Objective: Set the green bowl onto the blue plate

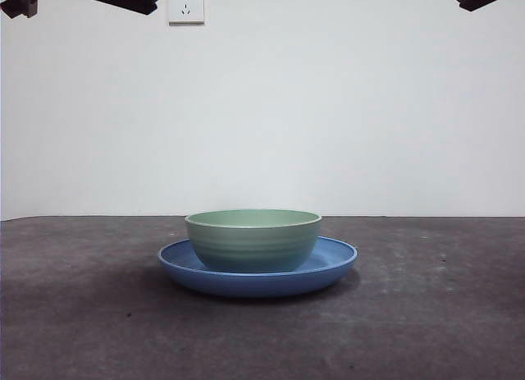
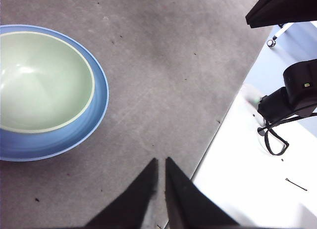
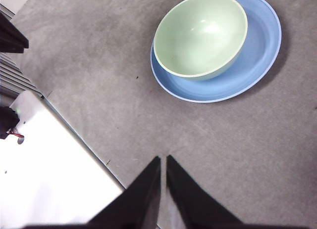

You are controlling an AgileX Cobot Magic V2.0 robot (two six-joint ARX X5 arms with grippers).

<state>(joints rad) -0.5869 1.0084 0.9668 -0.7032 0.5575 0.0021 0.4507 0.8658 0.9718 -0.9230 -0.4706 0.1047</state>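
Front view: the green bowl sits upright on the blue plate mid-table, both arms waiting high above; left wrist view: left gripper, jaws pressed together, well apart from it; right wrist view: right gripper likewise closed and empty, well clear

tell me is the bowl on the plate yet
Yes. The bowl sits upright on the plate, blue rim showing around it; both wrist views show it empty, and no jaws touch it.

Both grippers' fingers are matte black, tapering to narrow pointed tips.
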